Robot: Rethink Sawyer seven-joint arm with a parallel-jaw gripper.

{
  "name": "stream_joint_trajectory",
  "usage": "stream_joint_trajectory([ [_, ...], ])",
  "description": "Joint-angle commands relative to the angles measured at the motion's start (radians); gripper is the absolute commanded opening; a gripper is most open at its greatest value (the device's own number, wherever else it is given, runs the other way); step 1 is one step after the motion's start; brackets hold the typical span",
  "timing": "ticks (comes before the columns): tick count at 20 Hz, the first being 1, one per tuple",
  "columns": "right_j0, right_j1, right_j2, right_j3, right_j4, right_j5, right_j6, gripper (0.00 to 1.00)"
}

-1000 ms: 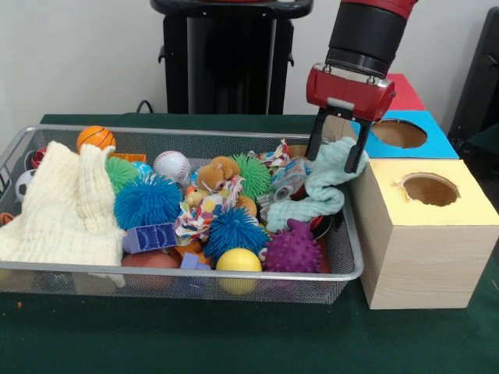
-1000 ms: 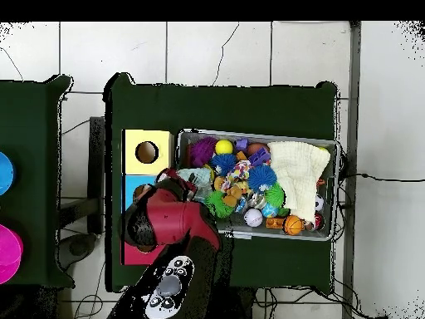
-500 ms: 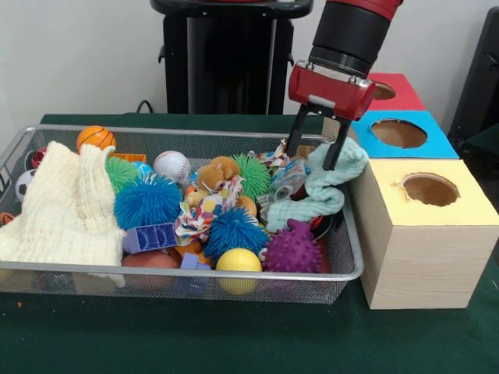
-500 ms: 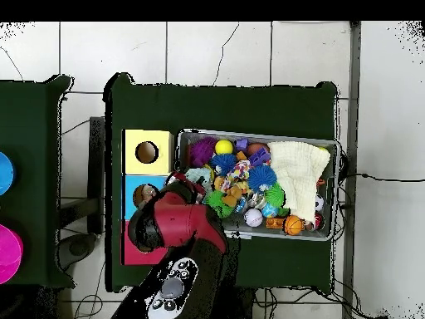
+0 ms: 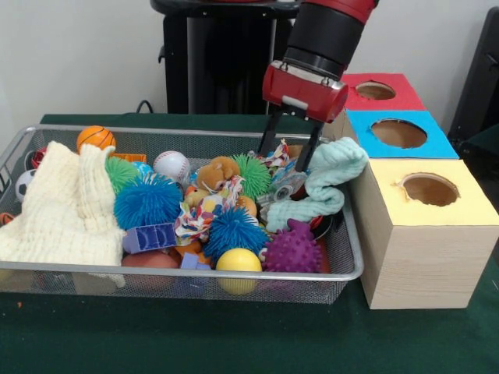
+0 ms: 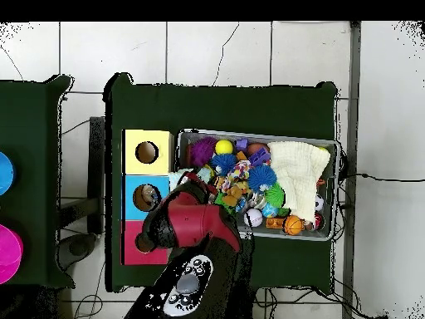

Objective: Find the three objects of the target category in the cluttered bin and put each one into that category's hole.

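Observation:
The wire-mesh bin (image 5: pixel 195 273) is full of toys and cloths; it also shows in the overhead view (image 6: pixel 257 134). One see-through plastic bottle (image 5: pixel 285 184) lies at the bin's right, between a green spiky ball (image 5: pixel 251 173) and a mint cloth (image 5: pixel 327 178). My gripper (image 5: pixel 288 150) hangs just above that bottle, open and empty, its fingers (image 5: pixel 270 139) pointing down. The blue-topped hole (image 5: pixel 398 132) sits on the wooden box to the right and shows in the overhead view (image 6: pixel 147 197). In the overhead view the arm (image 6: pixel 189 226) covers the gripper. I see no other bottles.
Red-topped hole (image 5: pixel 375 90) lies behind the blue one, yellow-topped hole (image 5: pixel 429 189) in front. A cream muslin cloth (image 5: pixel 62 206) fills the bin's left. Blue spiky balls (image 5: pixel 148 201), a purple one (image 5: pixel 294 249), a baseball (image 5: pixel 171 165) and a plush toy (image 5: pixel 214 173) crowd the middle.
My gripper has moved left from the edge of the boxes to over the bin's right part. It stays open and empty. The bin's contents have not moved.

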Motion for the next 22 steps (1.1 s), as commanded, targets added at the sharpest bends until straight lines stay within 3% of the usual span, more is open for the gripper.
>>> stream_joint_trajectory([
  [1, -0.025, 0.131, 0.149, 0.002, -0.016, -0.15, 0.098, 1.0],
  [8, 0.041, 0.149, 0.11, 0.002, 0.068, -0.103, 0.129, 1.0],
  [18, 0.046, 0.108, 0.092, 0.045, 0.11, 0.041, 0.128, 1.0],
  [22, 0.045, 0.143, 0.077, 0.048, 0.126, 0.088, 0.122, 1.0],
])
